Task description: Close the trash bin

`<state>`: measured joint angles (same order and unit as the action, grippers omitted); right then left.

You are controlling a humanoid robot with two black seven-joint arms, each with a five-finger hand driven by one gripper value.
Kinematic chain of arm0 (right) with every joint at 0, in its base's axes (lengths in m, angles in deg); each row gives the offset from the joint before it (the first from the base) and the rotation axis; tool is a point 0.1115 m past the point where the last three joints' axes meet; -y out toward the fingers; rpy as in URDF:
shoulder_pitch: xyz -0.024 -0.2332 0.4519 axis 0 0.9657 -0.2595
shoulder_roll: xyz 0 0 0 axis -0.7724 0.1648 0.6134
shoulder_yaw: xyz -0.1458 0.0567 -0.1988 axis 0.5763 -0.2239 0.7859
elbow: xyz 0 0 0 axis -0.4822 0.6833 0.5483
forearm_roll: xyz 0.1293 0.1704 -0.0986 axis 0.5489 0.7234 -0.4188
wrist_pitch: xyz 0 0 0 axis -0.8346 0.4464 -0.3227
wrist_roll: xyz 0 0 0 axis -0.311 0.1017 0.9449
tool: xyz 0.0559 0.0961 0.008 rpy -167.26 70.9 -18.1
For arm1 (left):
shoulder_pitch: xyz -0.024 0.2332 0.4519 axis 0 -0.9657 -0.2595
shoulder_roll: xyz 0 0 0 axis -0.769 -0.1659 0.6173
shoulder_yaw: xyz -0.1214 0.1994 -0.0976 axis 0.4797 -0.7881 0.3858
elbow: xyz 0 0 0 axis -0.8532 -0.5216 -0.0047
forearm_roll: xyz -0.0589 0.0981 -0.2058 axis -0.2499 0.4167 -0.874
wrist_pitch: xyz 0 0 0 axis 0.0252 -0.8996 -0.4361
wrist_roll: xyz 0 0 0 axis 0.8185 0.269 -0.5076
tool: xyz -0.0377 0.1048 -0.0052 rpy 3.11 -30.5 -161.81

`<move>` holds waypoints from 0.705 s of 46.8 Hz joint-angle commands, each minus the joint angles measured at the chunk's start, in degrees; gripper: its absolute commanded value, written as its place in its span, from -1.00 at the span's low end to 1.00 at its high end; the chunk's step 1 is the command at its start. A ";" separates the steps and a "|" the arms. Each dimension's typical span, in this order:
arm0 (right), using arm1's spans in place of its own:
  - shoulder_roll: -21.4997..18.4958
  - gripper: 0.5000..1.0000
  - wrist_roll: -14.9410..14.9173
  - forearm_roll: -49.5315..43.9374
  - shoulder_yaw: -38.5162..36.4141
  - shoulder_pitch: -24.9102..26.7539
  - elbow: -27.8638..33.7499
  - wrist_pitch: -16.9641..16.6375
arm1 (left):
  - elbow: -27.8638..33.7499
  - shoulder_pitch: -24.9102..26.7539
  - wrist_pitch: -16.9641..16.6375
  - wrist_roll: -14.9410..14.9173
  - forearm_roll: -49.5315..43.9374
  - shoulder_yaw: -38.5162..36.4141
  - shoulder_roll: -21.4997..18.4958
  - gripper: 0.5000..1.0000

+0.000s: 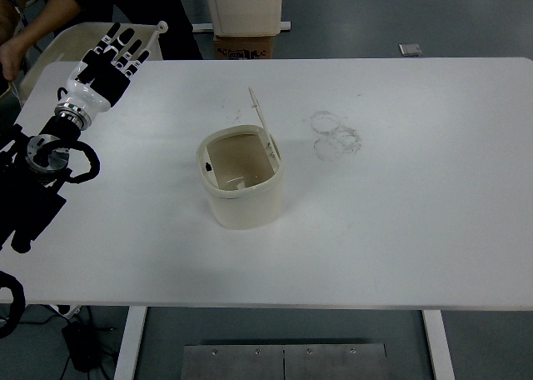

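A small cream trash bin [244, 188] stands near the middle of the white table [400, 230]. Its lid [260, 119] is swung up on the far right side of the rim, leaving the inside open to view. My left hand [114, 57] hovers over the table's far left corner, well to the left of the bin, with its fingers spread and nothing in them. The right arm does not show.
A person in dark clothing leans in at the top left, behind my left hand. A cream container on a cardboard box [243, 45] stands beyond the far edge. Faint ring marks [335, 134] lie on the table right of the bin.
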<state>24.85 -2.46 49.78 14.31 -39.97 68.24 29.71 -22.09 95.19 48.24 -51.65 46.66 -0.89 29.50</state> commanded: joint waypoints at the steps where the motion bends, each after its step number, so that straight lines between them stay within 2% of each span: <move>1: 0.00 0.97 0.00 0.01 -0.01 0.02 0.00 0.00 | 0.11 0.00 -0.17 0.00 0.09 0.00 0.01 1.00; 33: 0.00 0.97 -0.09 0.01 -0.01 0.02 0.00 0.00 | 1.69 0.09 -1.05 0.00 1.14 0.00 -0.08 1.00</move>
<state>24.85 -2.49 49.78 14.31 -39.99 68.24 29.71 -20.45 95.38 47.19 -51.65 47.81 -0.88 29.37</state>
